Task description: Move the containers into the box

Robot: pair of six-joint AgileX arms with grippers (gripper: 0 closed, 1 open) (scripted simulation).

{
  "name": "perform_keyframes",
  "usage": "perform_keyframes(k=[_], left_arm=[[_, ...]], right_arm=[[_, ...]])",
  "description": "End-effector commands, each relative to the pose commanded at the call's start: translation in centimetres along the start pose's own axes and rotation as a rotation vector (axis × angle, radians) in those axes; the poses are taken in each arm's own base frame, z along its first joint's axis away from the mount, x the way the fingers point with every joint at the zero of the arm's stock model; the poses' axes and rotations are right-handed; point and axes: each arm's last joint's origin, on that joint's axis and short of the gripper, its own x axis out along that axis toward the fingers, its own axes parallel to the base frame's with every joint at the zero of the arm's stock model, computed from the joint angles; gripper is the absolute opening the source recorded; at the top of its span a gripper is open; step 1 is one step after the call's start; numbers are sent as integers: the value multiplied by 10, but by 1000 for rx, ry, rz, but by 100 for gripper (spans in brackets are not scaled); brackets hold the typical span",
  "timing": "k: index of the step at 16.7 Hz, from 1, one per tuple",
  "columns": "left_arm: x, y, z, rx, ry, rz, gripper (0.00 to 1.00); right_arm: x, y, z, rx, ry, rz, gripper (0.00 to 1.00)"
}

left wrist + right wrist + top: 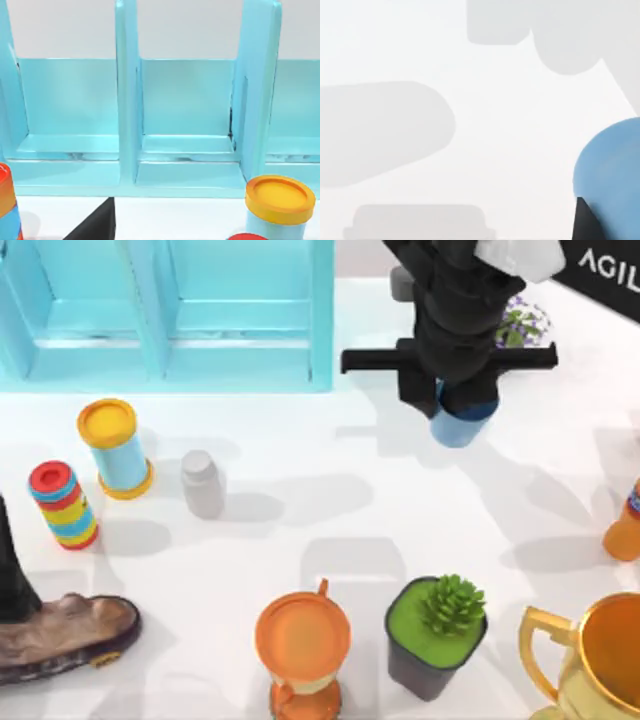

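Note:
A plain blue tumbler cup (458,426) hangs above the white table right of the box, with my right gripper (461,405) shut on it from above. In the right wrist view the blue cup (612,170) sits at the edge with a dark finger (581,222) against it. The box (240,370) is a light-blue open structure with upright dividers at the back left, its compartments facing the left wrist camera (125,125). My left arm (12,570) is parked at the left edge of the table.
Left side: a yellow-lidded blue canister (115,448), a striped ring stack (64,504), a grey bottle (203,483), a brown shoe (60,635). Front: an orange trophy cup, a potted succulent (437,635), a gold trophy cup (600,660). An orange bottle (625,525) is at the right edge.

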Motion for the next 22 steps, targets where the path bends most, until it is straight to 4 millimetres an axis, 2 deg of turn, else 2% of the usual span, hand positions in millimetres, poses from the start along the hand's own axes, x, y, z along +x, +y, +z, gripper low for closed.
perform_keyframes(k=[2, 4, 5, 7, 10, 13, 15, 18, 22], left_arm=[[0, 0, 0, 0, 0, 0, 100], [0, 0, 0, 0, 0, 0, 100], [0, 0, 0, 0, 0, 0, 100], [0, 0, 0, 0, 0, 0, 100], [0, 0, 0, 0, 0, 0, 100], [0, 0, 0, 0, 0, 0, 100], [0, 0, 0, 0, 0, 0, 100], [0, 0, 0, 0, 0, 0, 100], [0, 0, 0, 0, 0, 0, 100]], right_arm=[[-1, -6, 2, 0, 1, -5, 0], [-4, -30, 9, -1, 5, -24, 0], [-8, -49, 13, -4, 8, -35, 0], [-17, -95, 21, -12, 15, -58, 0], [-35, -182, 20, -14, 37, -86, 0], [-51, -265, -2, -9, 83, -98, 0], [-56, -304, -23, -7, 128, -87, 0], [-57, -333, -47, -4, 187, -55, 0], [-56, -336, -50, -4, 197, -48, 0]])
